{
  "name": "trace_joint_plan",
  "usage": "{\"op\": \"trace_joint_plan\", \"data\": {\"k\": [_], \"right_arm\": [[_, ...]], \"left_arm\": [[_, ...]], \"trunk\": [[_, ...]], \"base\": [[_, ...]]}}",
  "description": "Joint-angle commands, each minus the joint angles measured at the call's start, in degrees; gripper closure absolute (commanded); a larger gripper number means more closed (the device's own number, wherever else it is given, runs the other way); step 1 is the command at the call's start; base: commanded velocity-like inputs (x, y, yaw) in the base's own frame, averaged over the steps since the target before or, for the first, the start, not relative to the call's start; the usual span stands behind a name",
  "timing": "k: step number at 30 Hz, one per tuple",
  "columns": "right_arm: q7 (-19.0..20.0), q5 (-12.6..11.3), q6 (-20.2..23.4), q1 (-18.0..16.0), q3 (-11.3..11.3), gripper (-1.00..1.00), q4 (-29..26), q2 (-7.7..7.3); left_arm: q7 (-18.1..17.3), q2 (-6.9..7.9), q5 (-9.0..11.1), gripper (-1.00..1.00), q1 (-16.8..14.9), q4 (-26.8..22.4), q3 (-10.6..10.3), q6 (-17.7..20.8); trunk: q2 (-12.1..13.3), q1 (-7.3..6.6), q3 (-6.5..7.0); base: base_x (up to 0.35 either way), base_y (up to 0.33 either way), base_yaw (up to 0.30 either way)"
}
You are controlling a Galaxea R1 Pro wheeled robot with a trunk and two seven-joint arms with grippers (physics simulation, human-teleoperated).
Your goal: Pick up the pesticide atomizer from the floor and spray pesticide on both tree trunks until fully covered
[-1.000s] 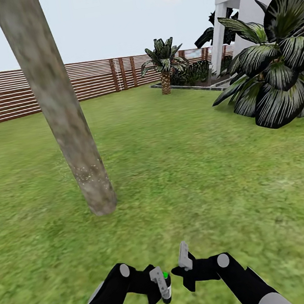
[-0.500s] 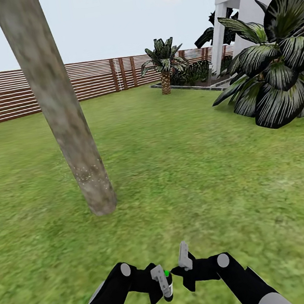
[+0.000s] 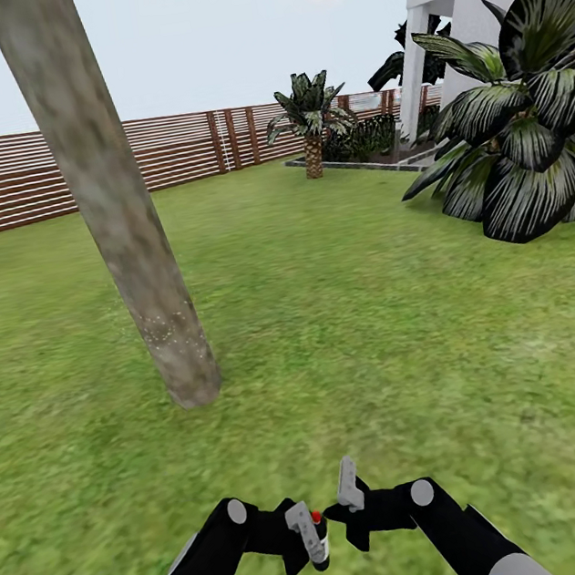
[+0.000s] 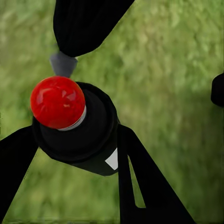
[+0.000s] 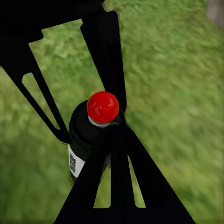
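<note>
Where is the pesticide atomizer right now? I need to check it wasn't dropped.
The pesticide atomizer sits low and central in the head view, clamped in the left gripper, just beside the right gripper, above the grass, short of the tree trunk.

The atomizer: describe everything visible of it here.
The atomizer is a small dark, near-black bottle with a glossy round red top on a pale collar and a white label patch on its side. It looks like smooth plastic. The left hand holds it roughly upright, low over the grass, with black fingers against its body on either side. The right hand sits close beside it; from the right wrist camera its closed fingers cover part of the bottle, but contact cannot be told.
</note>
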Motion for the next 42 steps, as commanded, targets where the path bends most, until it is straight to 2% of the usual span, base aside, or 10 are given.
{"op": "trace_joint_plan", "data": {"k": [1, 5, 10, 11, 17, 19, 23, 26, 31, 42], "right_arm": [[0.0, 0.6, -0.4, 0.0, -0.1, 1.0, -0.1, 0.02], [0.0, 0.6, -0.4, 0.0, -0.1, 1.0, -0.1, 0.02], [0.0, 0.7, -0.4, 0.0, -0.1, 1.0, 0.0, 0.02], [0.0, 0.7, -0.5, 0.0, -0.2, -1.0, 0.0, -0.03], [-2.0, 0.6, -0.6, 0.1, -0.7, -1.0, 1.5, -1.79], [-8.7, 0.3, -0.7, 0.2, -2.9, -1.0, 6.6, -3.72], [-33.7, -0.8, -4.1, 0.2, -19.4, -1.0, 21.7, -4.4], [-46.7, -1.0, -10.9, 0.3, -24.8, -1.0, 27.7, -4.66], [-55.4, -1.1, -22.7, 3.2, -26.0, -1.0, 30.4, -5.23], [-55.8, -1.3, -24.8, 4.0, -26.2, -1.0, 30.8, -5.55]], "left_arm": [[0.6, 0.18, -0.5, 1.0, 0.0, 0.1, 0.0, -0.2], [2.7, 2.52, -2.6, 1.0, 0.0, 0.3, -0.1, -0.1], [2.9, 9.49, -4.3, 1.0, 0.4, 0.3, -0.1, -0.2], [2.9, 11.04, -4.4, 1.0, 0.5, 0.3, -0.1, -0.2], [4.3, 17.08, -3.1, 1.0, 0.7, 0.6, 3.2, -0.1], [9.2, 17.02, -0.6, 1.0, 1.3, 3.1, 10.4, -0.2], [22.5, 16.79, 8.7, 1.0, 1.6, 13.4, 25.9, -1.8], [33.2, 16.87, 15.4, 1.0, 3.6, 19.9, 33.2, -10.8], [48.5, 16.61, 22.1, 1.0, 9.2, 22.1, 35.3, -19.8], [50.3, 16.97, 26.1, 1.0, 10.7, 24.8, 36.2, -20.4]], "trunk": [[0.0, -0.01, -0.05], [0.0, -0.01, -0.05], [0.0, -0.01, -0.05], [0.0, -0.01, -0.05], [0.0, -0.01, -0.05], [0.0, -0.01, -0.05], [0.0, -0.01, -0.05], [0.0, -0.01, -0.05], [0.0, -0.01, -0.05], [0.0, -0.01, -0.05]], "base": [[0.0, 0.0, 0.0], [0.0, 0.0, 0.0], [0.0, 0.0, 0.0], [0.0, 0.0, 0.0], [0.0, 0.0, 0.0], [0.0, 0.0, 0.0], [0.0, 0.0, 0.0], [0.0, 0.0, 0.0], [0.0, 0.0, 0.0], [0.0, 0.0, 0.114]]}}
